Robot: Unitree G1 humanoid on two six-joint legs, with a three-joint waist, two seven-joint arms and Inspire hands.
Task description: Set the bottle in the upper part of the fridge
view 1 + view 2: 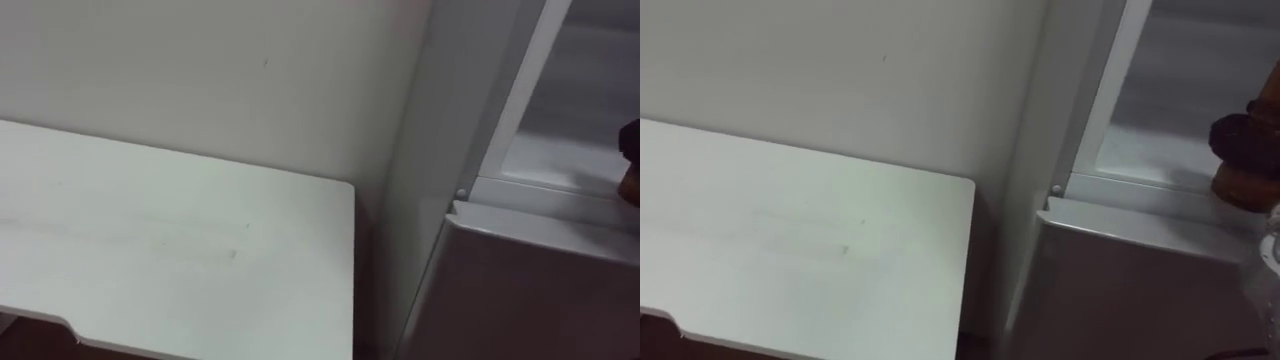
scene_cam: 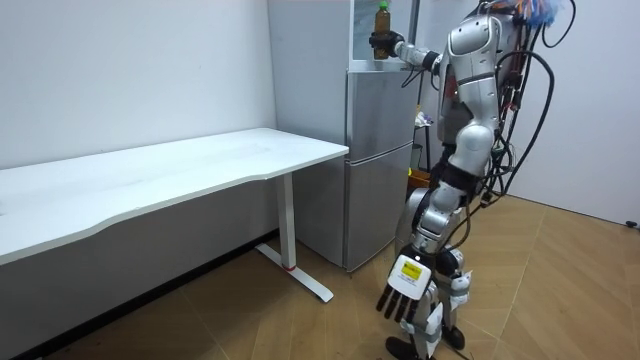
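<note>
In the left eye view I see the white bench (image 1: 180, 240) beside the fridge (image 1: 520, 290). Right eye view: my right hand (image 1: 1240, 135) is clamped round the bottle (image 1: 1240, 185) at the upper compartment's sill. Room view: my left hand (image 2: 403, 298) hangs with its fingers straight. The bottle looks stiff, light and slick, so I'd grip it mid-body.

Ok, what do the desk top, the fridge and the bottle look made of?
The desk top looks like matte white laminate or painted board: flat, even, faintly scuffed. The fridge seems grey painted or brushed metal, with soft sheen. The bottle is probably clear plastic with brownish contents; glass can't be excluded.
</note>
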